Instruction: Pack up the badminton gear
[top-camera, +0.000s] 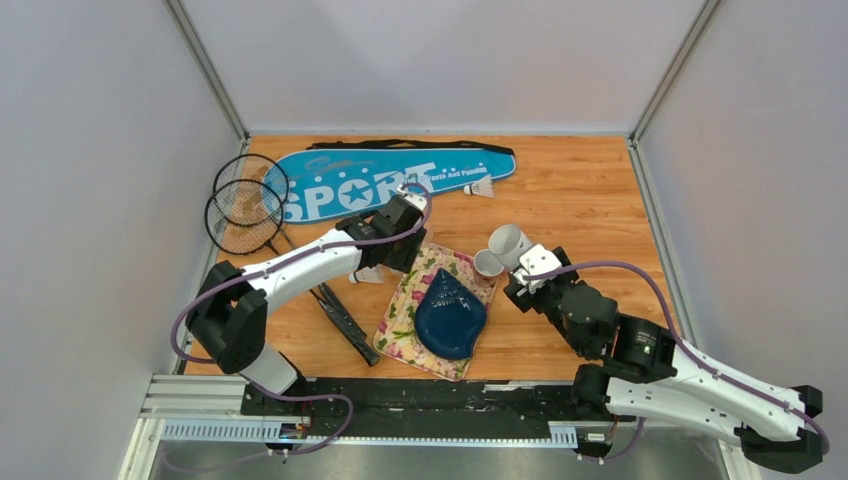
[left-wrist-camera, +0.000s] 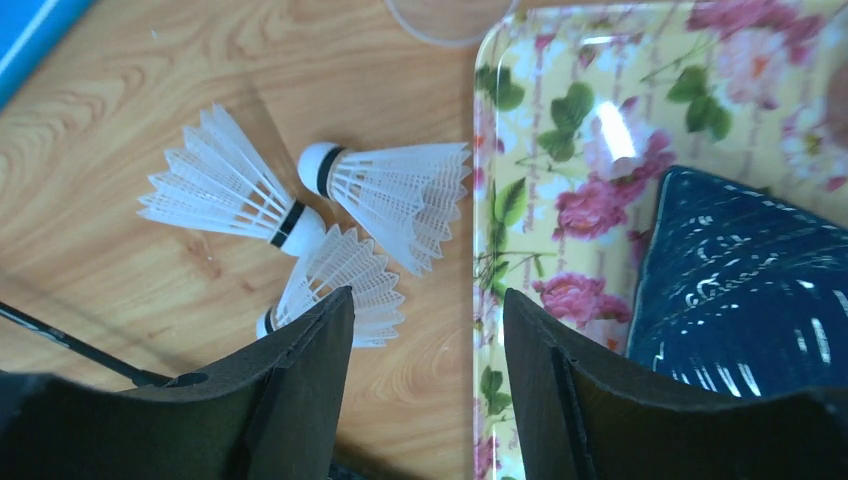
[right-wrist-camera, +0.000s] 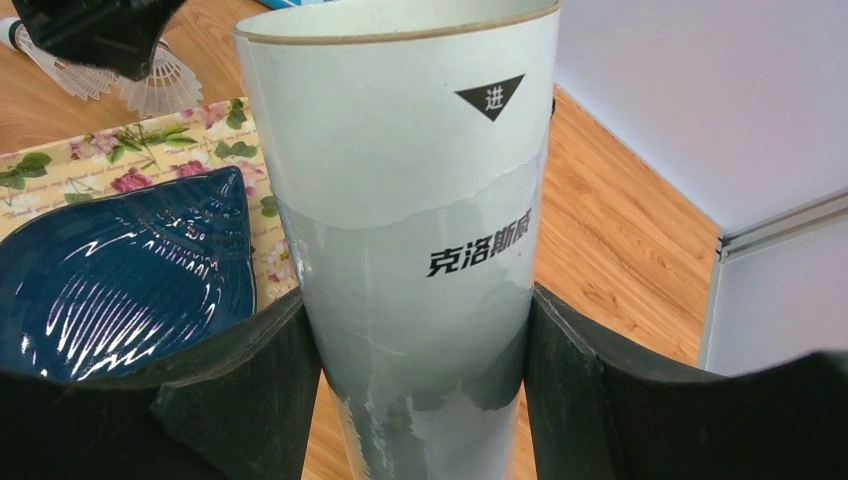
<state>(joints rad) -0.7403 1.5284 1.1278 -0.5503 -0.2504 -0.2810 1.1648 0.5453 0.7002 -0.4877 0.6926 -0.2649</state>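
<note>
Three white shuttlecocks (left-wrist-camera: 400, 195) lie together on the wood just left of the floral tray (left-wrist-camera: 540, 120). My left gripper (left-wrist-camera: 428, 310) is open and empty above them, its left finger over the nearest shuttlecock (left-wrist-camera: 340, 285). In the top view it (top-camera: 385, 265) hovers at the tray's far left corner. My right gripper (right-wrist-camera: 420, 340) is shut on the long white tube (right-wrist-camera: 420, 220), held tilted with its open end up (top-camera: 510, 243). The blue "SPORT" bag (top-camera: 380, 180) lies at the back, with another shuttlecock (top-camera: 480, 187) by its right end. Two black rackets (top-camera: 245, 205) lie at the left.
A dark blue plate (top-camera: 450, 315) sits on the floral tray (top-camera: 400, 320) in the middle. A small white cup (top-camera: 488, 263) stands beside the tube. The racket handles (top-camera: 340, 315) reach toward the tray's left side. Walls close in the table on three sides.
</note>
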